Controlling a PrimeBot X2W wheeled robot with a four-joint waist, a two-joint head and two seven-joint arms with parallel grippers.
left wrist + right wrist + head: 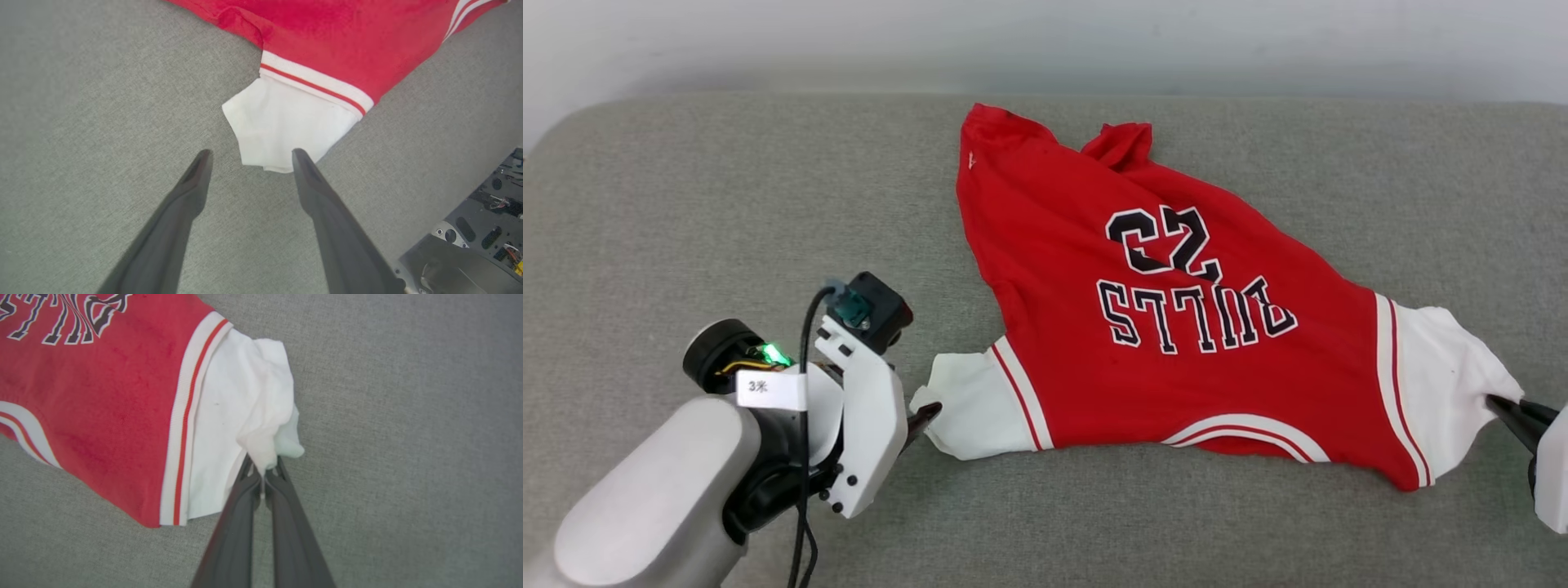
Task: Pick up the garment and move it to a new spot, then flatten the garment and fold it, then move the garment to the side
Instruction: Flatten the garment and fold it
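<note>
**Red shirt (1045, 269): flattening step**

Right pincer (1496, 404), lower right, clenches a white sleeve (1445, 367); left pincer (934, 411), lower left, gapes at the other sleeve (968, 408). Shirt lies centre-right on grey cushion (727, 204). Likely next: close left, pull taut.

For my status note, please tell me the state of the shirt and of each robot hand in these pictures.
garment: lying lettering-up on the grey cushion, rumpled, not folded.
left hand: open, fingertips at the edge of one white sleeve, not closed on it.
right hand: shut on the other white sleeve.
</note>
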